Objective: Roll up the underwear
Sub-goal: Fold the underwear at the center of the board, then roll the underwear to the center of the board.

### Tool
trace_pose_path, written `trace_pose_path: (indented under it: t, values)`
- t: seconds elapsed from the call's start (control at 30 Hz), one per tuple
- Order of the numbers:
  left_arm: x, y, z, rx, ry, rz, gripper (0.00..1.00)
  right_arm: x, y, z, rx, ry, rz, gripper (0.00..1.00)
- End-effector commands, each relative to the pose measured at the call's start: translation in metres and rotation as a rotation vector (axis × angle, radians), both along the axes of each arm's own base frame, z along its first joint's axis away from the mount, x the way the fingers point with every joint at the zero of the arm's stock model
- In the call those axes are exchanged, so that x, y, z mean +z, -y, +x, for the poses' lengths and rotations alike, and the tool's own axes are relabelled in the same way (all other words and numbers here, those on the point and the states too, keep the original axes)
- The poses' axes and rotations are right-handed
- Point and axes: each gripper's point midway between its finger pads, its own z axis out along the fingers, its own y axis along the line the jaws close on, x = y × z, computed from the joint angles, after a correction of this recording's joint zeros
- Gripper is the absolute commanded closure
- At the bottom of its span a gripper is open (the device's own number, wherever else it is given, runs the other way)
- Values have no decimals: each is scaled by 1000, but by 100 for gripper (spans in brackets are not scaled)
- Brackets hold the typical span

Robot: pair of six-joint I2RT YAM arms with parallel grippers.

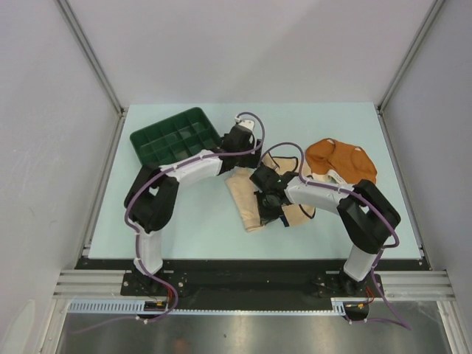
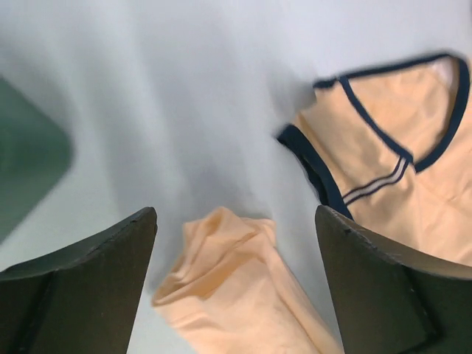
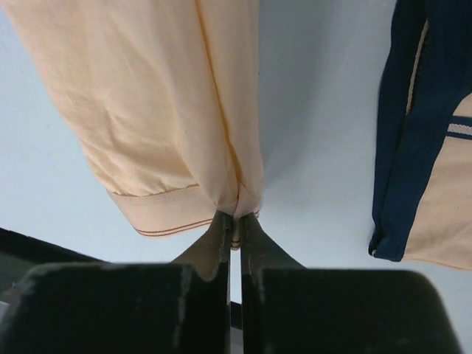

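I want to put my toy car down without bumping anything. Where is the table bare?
The table is bare at the far edge, right of the green tray and behind the rust-orange underwear, and along the near edge in front of the peach underwear. The middle is crowded: the trimmed cream underwear, the left pincer and the right pincer.

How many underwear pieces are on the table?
3: the pale peach one at centre, pinched by the right tool; the cream dark-trimmed one partly under the right arm; the rust-orange one far right.
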Motion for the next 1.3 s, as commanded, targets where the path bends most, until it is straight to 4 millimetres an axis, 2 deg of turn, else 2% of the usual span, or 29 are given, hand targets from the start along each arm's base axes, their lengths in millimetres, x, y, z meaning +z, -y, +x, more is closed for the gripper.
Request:
trace_pose_path:
  t: [0.0, 0.03, 0.1, 0.13, 0.17, 0.2, 0.23, 0.27, 0.4, 0.43, 0.47, 0.53, 0.57, 0.6, 0.63, 0.7, 0.77, 1.0, 1.27]
  values:
    - [89, -23, 19, 96, 132, -84, 0, -5, -3, -15, -4, -53, 21, 100]
    - [104, -34, 19, 120, 151, -94, 0, -4, -5, -16, -3, -55, 31, 100]
    - [100, -51, 9, 153, 140, -67, 0, -2, -10, -16, -12, -58, 54, 100]
    - [111, -59, 3, 171, 152, -84, 0, -1, -14, -19, -8, -67, 66, 100]
    - [93, -67, -9, 177, 118, -59, 0, -1, -16, -19, -9, -71, 72, 100]
    - [88, -73, -16, 186, 110, -58, 0, 0, -20, -20, -10, -71, 86, 100]
    - [95, -78, -25, 207, 116, -89, 0, 0, -22, -21, -12, -75, 95, 100]
    - [71, -89, -40, 219, 68, -66, 0, 0, -25, -22, -14, -75, 100, 100]
    - [40, -109, -83, 275, -4, -118, 1, 2, -36, -24, -18, -72, 133, 100]
    - [38, -106, -90, 285, -20, -175, 1, 3, -40, -27, -21, -74, 140, 100]
    - [29, -112, -107, 283, -37, -207, 3, 3, -43, -26, -28, -71, 146, 100]
    - [31, -97, -122, 247, -58, -345, 5, 4, -47, -27, -36, -72, 157, 100]
    - [14, -102, -138, 249, -97, -354, 6, 4, -50, -26, -42, -70, 167, 100]
    - [21, -99, -144, 252, -97, -413, 7, 5, -52, -26, -47, -72, 177, 100]
    - [13, -97, -156, 233, -129, -442, 8, 6, -55, -26, -55, -74, 184, 100]
    - [16, -92, -168, 223, -148, -516, 9, 8, -61, -24, -62, -69, 209, 100]
    - [7, -91, -179, 215, -170, -560, 12, 9, -66, -23, -77, -71, 231, 100]
    - [-17, -84, -203, 219, -272, -657, 18, 9, -78, -21, -94, -84, 275, 100]
    - [-33, -86, -215, 250, -322, -664, 30, 6, -80, -18, -108, -87, 282, 100]
